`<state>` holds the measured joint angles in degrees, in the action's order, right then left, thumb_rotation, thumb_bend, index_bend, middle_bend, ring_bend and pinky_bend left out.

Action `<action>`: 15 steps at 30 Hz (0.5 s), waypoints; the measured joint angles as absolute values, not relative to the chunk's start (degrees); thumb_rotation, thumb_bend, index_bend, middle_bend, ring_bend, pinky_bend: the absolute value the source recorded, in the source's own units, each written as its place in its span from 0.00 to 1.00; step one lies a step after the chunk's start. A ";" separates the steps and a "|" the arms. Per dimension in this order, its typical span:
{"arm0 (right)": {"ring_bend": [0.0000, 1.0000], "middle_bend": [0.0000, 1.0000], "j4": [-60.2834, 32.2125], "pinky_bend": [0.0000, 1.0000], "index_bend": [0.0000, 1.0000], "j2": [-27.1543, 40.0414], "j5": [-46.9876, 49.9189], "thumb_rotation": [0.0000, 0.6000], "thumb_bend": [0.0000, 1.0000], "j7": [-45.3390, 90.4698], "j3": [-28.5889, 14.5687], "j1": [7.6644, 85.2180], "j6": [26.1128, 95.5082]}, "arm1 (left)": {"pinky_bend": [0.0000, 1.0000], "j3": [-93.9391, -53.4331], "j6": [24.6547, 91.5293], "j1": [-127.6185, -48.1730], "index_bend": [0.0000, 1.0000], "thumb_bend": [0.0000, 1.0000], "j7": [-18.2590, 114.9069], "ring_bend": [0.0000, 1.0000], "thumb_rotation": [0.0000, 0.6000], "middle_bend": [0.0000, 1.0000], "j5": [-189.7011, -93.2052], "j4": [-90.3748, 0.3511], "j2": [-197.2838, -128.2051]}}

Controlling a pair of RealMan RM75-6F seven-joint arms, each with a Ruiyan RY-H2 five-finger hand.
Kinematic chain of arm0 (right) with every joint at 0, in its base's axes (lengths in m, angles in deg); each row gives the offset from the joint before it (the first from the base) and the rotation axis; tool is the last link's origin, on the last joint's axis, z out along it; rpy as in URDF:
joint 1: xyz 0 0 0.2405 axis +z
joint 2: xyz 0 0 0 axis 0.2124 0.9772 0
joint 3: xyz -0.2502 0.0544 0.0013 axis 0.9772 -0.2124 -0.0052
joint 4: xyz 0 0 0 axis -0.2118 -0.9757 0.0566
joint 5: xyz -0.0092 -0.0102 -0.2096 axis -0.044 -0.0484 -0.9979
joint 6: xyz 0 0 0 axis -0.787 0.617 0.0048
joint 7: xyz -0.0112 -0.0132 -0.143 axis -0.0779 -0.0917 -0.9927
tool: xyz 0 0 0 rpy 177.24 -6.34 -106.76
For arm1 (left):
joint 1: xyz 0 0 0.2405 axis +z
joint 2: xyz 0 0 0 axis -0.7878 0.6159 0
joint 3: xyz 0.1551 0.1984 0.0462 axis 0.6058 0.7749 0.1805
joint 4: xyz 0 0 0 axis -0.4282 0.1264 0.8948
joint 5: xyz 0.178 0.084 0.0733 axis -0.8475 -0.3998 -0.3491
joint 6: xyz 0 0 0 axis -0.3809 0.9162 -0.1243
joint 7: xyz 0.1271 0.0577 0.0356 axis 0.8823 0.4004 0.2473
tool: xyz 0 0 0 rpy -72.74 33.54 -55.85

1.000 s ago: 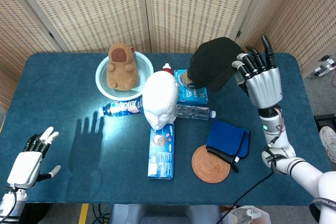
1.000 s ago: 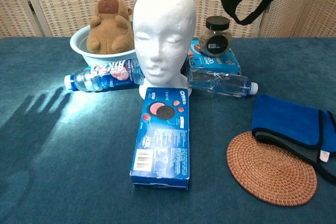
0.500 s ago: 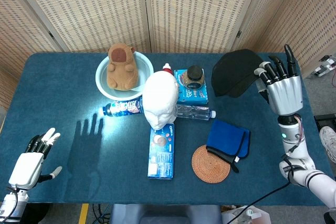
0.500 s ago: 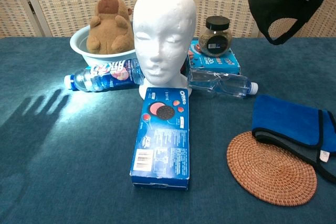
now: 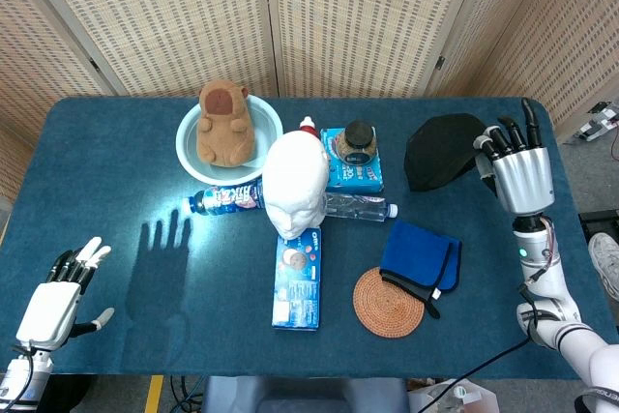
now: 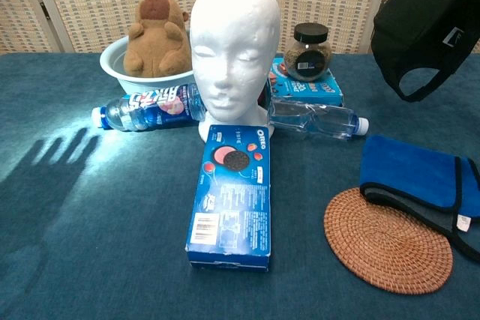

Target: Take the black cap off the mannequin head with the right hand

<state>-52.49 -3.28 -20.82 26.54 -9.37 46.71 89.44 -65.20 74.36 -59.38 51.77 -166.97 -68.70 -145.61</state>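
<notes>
Black fabric cap (image 5: 440,149) hangs gripped in the right hand (image 5: 517,169), well right of 1 bare white foam mannequin head (image 5: 295,184); the left hand (image 5: 53,302) lies open, fingers apart, off the desk (image 5: 106,152) beside 2 plastic bottles.

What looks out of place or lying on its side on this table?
Two bottles lie on their sides beside the mannequin head. A plush toy sits in a bowl. The black cap hangs from the right robot hand, off the head.
</notes>
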 measured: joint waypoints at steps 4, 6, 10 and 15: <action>0.28 0.48 -57.10 0.04 0.85 -6.45 -20.40 1.00 0.46 29.17 -9.61 47.47 88.44 | 0.00 -65.29 74.44 -59.31 0.04 0.19 51.92 0.02 1.00 0.00 -166.73 -68.68 -145.59; 0.28 0.48 -59.35 0.04 0.85 -8.17 -20.20 1.00 0.46 30.61 -9.75 47.94 88.02 | 0.00 -65.30 74.38 -59.31 0.04 0.19 51.96 0.02 1.00 0.00 -166.66 -68.71 -145.57; 0.28 0.48 -62.54 0.04 0.85 -11.24 -19.88 1.00 0.46 32.47 -9.90 48.61 87.53 | 0.00 -65.31 73.87 -59.50 0.04 0.19 52.09 0.02 1.00 0.00 -166.45 -68.60 -145.80; 0.28 0.48 -65.32 0.04 0.85 -13.88 -20.89 1.00 0.46 33.21 -7.84 48.11 86.79 | 0.00 -65.33 73.63 -59.60 0.04 0.19 51.87 0.02 1.00 0.00 -166.24 -68.31 -145.97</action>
<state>-65.32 -13.88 -20.89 33.21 -7.84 48.11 86.79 -65.33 73.63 -59.60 51.87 -166.24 -68.31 -145.97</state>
